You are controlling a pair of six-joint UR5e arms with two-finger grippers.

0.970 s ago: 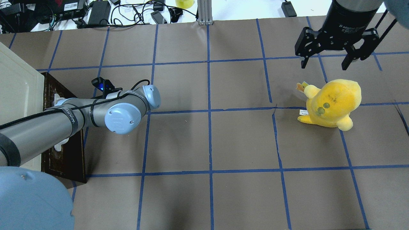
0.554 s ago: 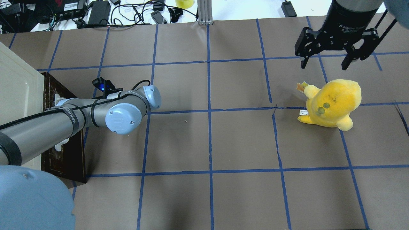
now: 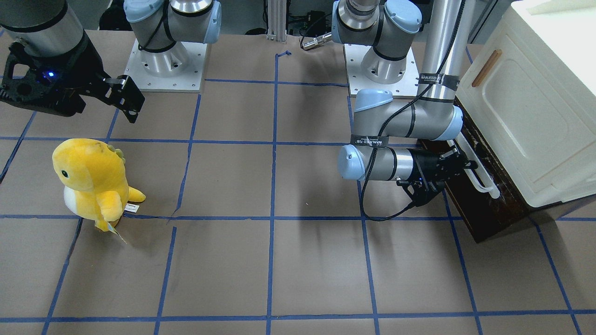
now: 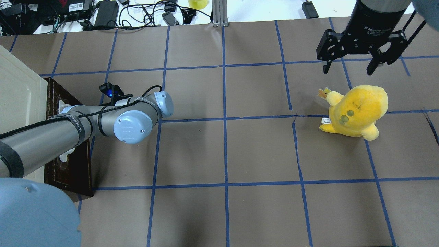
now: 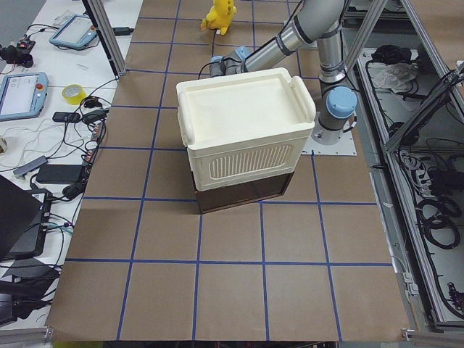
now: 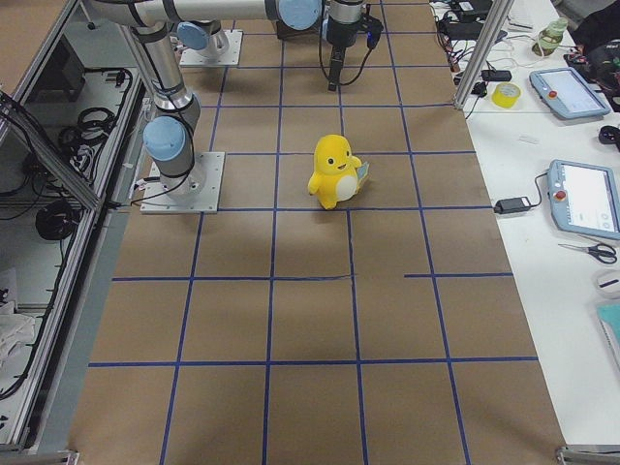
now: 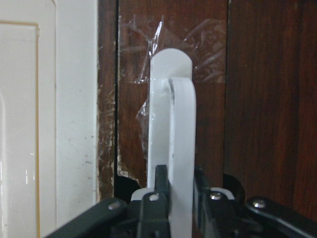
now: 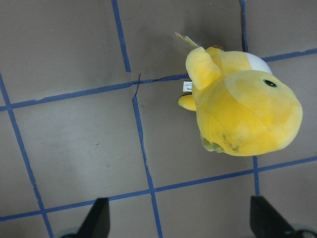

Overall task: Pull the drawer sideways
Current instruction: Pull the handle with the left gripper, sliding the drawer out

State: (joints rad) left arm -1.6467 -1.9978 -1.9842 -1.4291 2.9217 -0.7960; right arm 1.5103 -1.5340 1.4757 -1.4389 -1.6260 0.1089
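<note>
The drawer (image 3: 482, 216) has a dark brown worn front and sits at the base of the cream cabinet (image 3: 526, 116). Its long white bar handle (image 3: 480, 176) runs along the front. My left gripper (image 3: 458, 164) reaches sideways to the handle. In the left wrist view the gripper (image 7: 181, 191) is shut on the white handle (image 7: 173, 124), against the brown front (image 7: 257, 99). In the overhead view my left arm hides the gripper, and only the drawer front (image 4: 70, 169) and the ends of the handle show. My right gripper (image 4: 348, 68) is open and empty, hovering above the table.
A yellow plush toy (image 4: 356, 109) stands on the brown table below my right gripper; it also shows in the right wrist view (image 8: 242, 114). The cabinet's panelled door has a small wooden handle (image 3: 486, 68). Cables and gear (image 4: 103, 13) lie beyond the far edge.
My left arm's elbow has crept slightly to the right. The drawer front looks to be in the same place. My right arm and the plush have not moved.
</note>
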